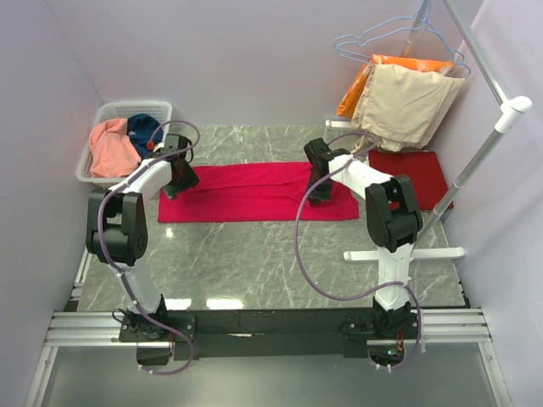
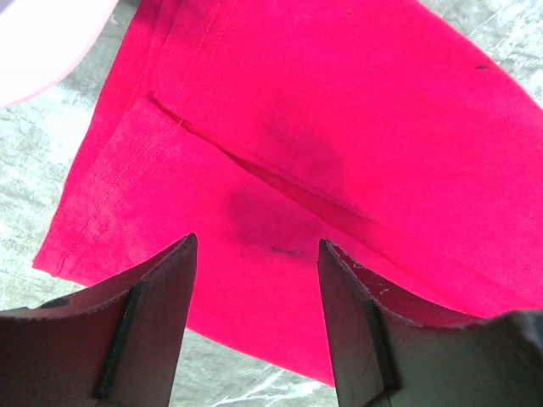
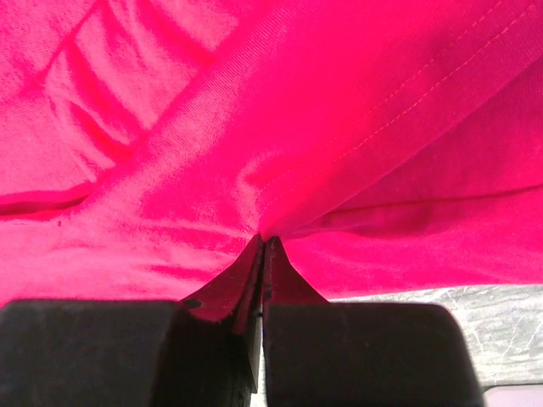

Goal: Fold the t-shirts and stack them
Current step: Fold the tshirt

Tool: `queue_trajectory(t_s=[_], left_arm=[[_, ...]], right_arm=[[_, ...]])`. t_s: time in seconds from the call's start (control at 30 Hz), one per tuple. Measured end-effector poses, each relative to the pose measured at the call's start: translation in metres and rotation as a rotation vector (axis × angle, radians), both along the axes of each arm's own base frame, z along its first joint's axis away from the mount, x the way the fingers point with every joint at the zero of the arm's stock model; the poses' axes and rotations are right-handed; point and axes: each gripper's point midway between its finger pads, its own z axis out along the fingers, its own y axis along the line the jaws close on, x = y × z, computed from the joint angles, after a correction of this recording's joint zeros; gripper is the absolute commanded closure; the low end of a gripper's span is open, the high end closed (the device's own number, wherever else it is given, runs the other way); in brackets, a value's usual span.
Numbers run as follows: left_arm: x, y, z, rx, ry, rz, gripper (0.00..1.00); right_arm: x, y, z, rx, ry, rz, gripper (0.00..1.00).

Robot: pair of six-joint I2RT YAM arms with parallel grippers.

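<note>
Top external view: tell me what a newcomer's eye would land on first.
The bright crimson t-shirt spread as a long strip across the middle of the marble table dominates. The right gripper is shut on its right end while the left gripper hangs open over its left end. A white basket with a salmon-pink t-shirt and a dark teal t-shirt sits far left, a folded darker red t-shirt far right.
</note>
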Motion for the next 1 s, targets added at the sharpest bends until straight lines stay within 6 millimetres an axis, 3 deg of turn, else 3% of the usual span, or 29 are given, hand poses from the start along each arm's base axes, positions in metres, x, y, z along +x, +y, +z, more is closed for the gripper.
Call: queue_trajectory(t_s=[0.2,0.47,0.57,0.67,0.8,1.0], left_arm=[[0.000,0.000,0.001,0.000,-0.002,0.000,0.36],[0.000,0.000,0.003,0.000,-0.008,0.001,0.36],[0.001,0.001,0.005,0.002,-0.013,0.001,0.36],[0.001,0.001,0.006,0.003,-0.015,0.002,0.36],[0.000,0.001,0.006,0.005,-0.014,0.002,0.36],[-0.006,0.002,0.002,0.007,-0.001,0.000,0.36]], right_arm=[[0.011,0.005,0.011,0.015,-0.037,0.006,1.00],[0.058,0.027,0.051,0.083,-0.174,0.029,0.99],[0.074,0.038,0.045,0.108,-0.187,0.056,0.86],[0.082,0.047,0.028,0.128,-0.177,0.088,0.77],[0.084,0.052,0.014,0.141,-0.167,0.119,0.73],[0.101,0.058,0.027,0.165,-0.279,0.150,0.73]])
